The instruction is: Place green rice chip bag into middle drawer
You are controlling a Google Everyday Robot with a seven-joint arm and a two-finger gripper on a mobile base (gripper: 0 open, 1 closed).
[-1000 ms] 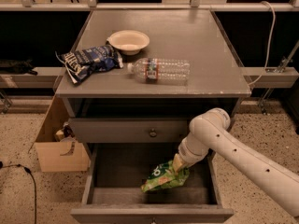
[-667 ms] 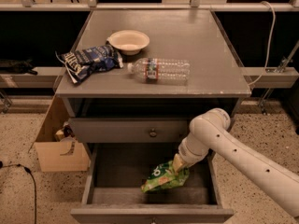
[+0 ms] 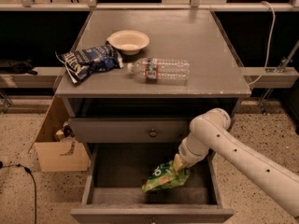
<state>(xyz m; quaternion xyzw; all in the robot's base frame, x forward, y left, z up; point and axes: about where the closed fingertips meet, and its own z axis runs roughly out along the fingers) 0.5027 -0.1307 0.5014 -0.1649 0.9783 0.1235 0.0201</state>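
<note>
The green rice chip bag (image 3: 164,177) lies inside the open middle drawer (image 3: 117,171), on its floor right of centre. My gripper (image 3: 178,165) reaches down into the drawer from the right, at the bag's upper right end and touching it. The white arm (image 3: 243,158) comes in from the lower right corner and hides the drawer's back right corner.
On the cabinet top (image 3: 196,36) lie a dark blue and white chip bag (image 3: 88,61), a cream bowl (image 3: 128,41) and a plastic water bottle (image 3: 159,70) on its side. A shut drawer with a round knob (image 3: 152,133) sits above. A cardboard box (image 3: 56,146) stands on the floor at left.
</note>
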